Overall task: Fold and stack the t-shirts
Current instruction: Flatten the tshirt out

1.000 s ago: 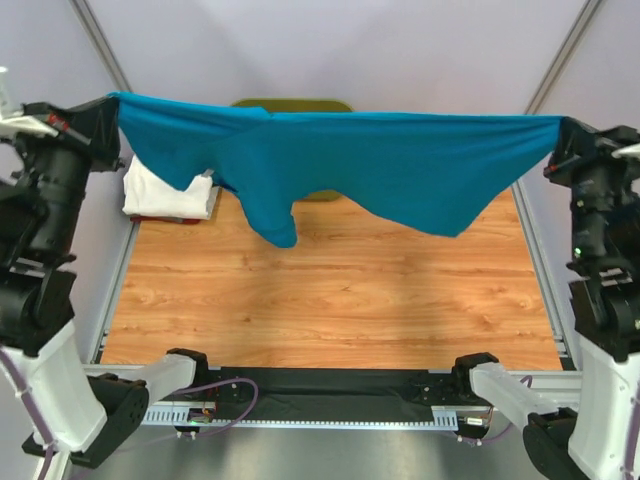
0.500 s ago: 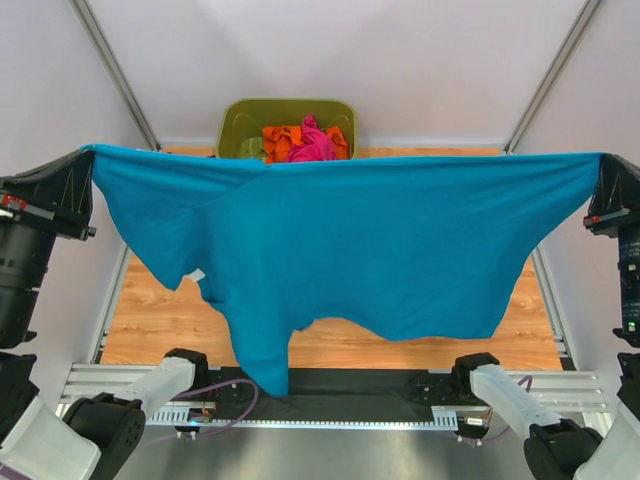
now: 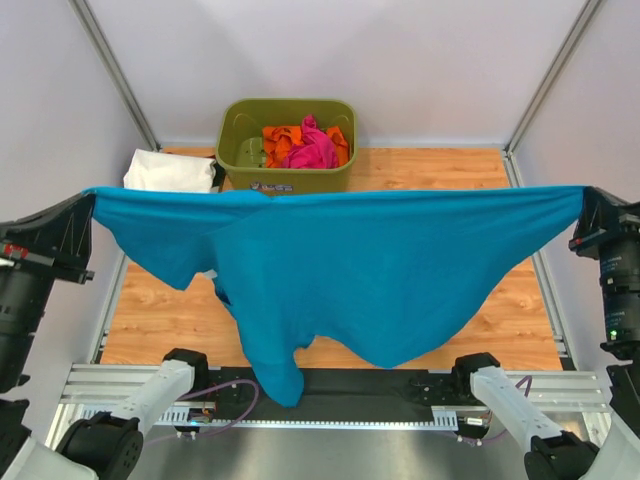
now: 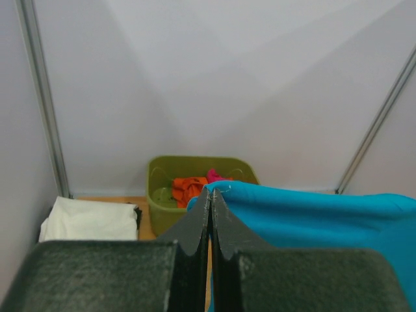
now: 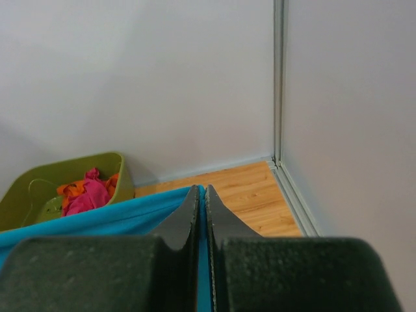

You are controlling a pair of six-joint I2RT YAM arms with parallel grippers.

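Grip check: left gripper [image 3: 88, 198] clenched on one end of the teal-blue t-shirt [image 3: 370, 265], fingers pinched flat on the hem. White t-shirt [image 3: 168, 172] lies folded at the table's [image 3: 520, 300] far-left corner, just beside the olive-green tub [image 3: 238, 128]. Tub holds the orange t-shirt [image 3: 278, 138] and pink t-shirt [image 3: 315, 150], bunched. Label strip [image 3: 268, 186] on the tub front is too small to read. Teal shirt hangs stretched in the air between both arms, its lower part sagging. Small white tag [image 3: 207, 272] on it, nothing legible. Right gripper [image 3: 585, 196] clenched on the other end.
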